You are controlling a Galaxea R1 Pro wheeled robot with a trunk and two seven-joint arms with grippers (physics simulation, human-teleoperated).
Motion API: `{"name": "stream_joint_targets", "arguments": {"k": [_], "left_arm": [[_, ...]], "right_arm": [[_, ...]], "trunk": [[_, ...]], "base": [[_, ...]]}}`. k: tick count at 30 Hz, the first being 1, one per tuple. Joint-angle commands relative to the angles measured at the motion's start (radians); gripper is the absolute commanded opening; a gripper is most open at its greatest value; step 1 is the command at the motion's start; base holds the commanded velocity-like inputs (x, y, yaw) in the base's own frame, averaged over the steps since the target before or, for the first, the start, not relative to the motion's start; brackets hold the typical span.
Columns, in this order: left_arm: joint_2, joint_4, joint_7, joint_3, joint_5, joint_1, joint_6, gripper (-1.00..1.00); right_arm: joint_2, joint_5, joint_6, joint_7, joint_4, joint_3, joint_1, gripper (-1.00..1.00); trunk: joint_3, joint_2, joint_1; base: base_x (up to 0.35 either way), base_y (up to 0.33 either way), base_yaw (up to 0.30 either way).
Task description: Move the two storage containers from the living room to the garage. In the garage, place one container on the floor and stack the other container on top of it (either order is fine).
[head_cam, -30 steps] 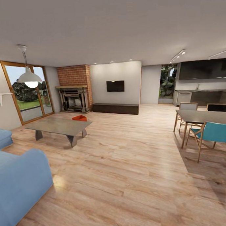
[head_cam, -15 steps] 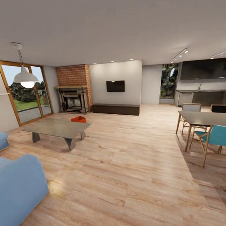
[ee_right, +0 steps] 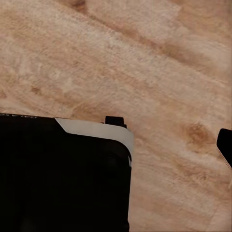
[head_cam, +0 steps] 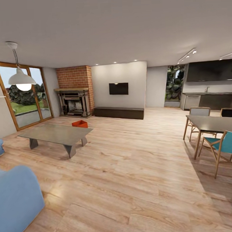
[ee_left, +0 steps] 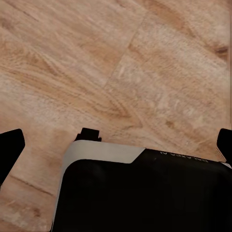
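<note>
left gripper [ee_left: 116,145]: fingertips sitting wide apart, holding nothing, hanging over wood plank floor [ee_left: 145,63] | right gripper [ee_right: 224,145]: spread cannot be told | storage container [head_cam: 80,124]: lying behind coffee table [head_cam: 56,133], near fireplace [head_cam: 74,102]

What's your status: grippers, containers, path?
Left gripper open, empty over wood floor. Right gripper: state unclear. One orange container on floor behind coffee table. Coffee table partly blocks approach.

Left gripper [ee_left: 116,140] spread wide, pointing downward; right gripper's spread unclear.
</note>
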Motion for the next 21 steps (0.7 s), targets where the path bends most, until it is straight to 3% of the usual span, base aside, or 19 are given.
{"name": "stream_joint_targets", "arguments": {"k": [1, 21], "left_arm": [[0.000, 0.001, 0.002, 0.002, 0.004, -0.001, -0.003, 1.00], [0.000, 0.001, 0.002, 0.002, 0.004, -0.001, -0.004, 1.00]], "right_arm": [[0.001, -0.009, -0.005, -0.002, 0.003, 0.009, -0.001, 1.00], [0.003, -0.009, -0.004, -0.003, 0.003, 0.008, -0.001, 1.00]], "trunk": [[-0.002, -0.001, 0.001], [-0.002, -0.001, 0.001]], "base": [[0.322, 0.000, 0.000], [0.322, 0.000, 0.000]]}}
